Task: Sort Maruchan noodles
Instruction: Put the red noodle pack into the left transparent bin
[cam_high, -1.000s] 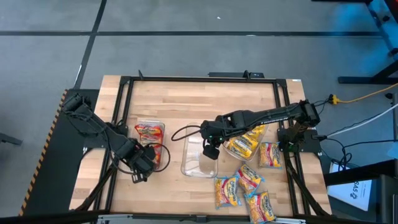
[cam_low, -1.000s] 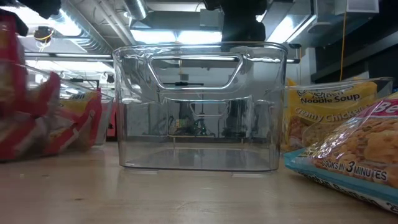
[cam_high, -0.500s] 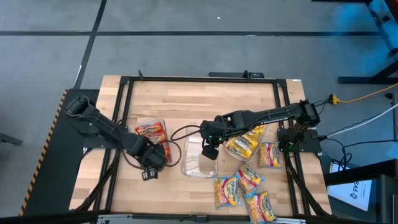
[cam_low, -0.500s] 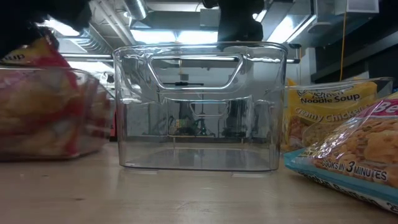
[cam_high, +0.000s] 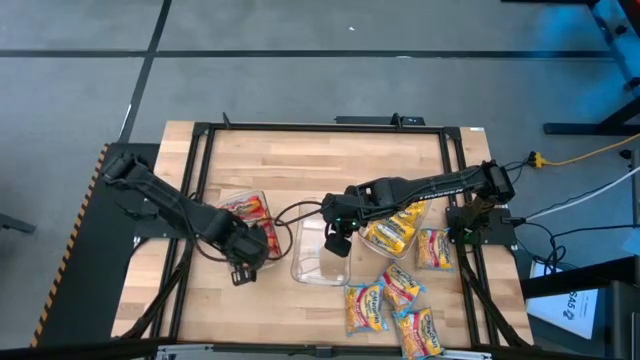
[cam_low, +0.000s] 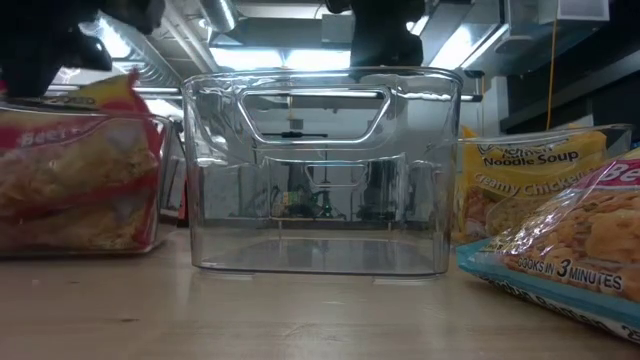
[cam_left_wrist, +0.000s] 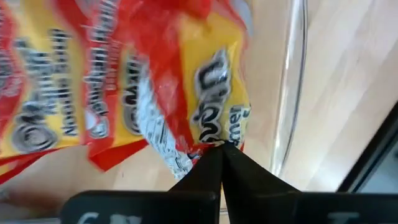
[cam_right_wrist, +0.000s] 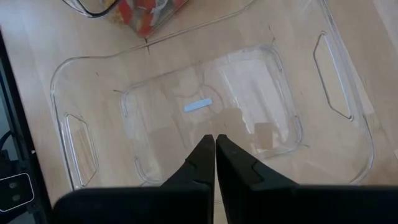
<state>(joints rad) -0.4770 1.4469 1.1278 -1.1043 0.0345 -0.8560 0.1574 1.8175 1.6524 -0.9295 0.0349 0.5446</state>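
A clear tray (cam_high: 226, 199) left of centre holds red and yellow Maruchan noodles packets (cam_high: 243, 209). My left gripper (cam_high: 248, 257) stands over its near left corner, pointing down, shut on a red-and-yellow packet (cam_left_wrist: 205, 81). An empty clear tray (cam_high: 300, 270) rests flat at the table's middle. My right gripper (cam_high: 338, 243) hangs shut above it, touching nothing, and looks into its bare bottom (cam_right_wrist: 205, 106). Several loose packets (cam_high: 395, 230) lie to the right on the wood. My left gripper pinches the packet's crinkled edge (cam_left_wrist: 214, 142) between its two fingertips. The fingers come from above, pointing down. In the low view the packet (cam_low: 110, 100) stands tilted in the left tray (cam_low: 155, 200), its upper end raised toward the gripper.
Yellow and blue-edged packets (cam_low: 540, 230) lie close to the empty tray's right wall (cam_low: 445, 170). More packets (cam_high: 400, 305) are scattered at the near right. A black cable loops (cam_high: 290, 212) between the trays. A dark frame (cam_high: 200, 150) borders the table; bare wood lies at the far side.
My left gripper has gone toward the table's right edge along the left tray's near side, staying shut. The red packet with it has swung from a blurred, hanging place at the left to a tilted stand inside the tray.
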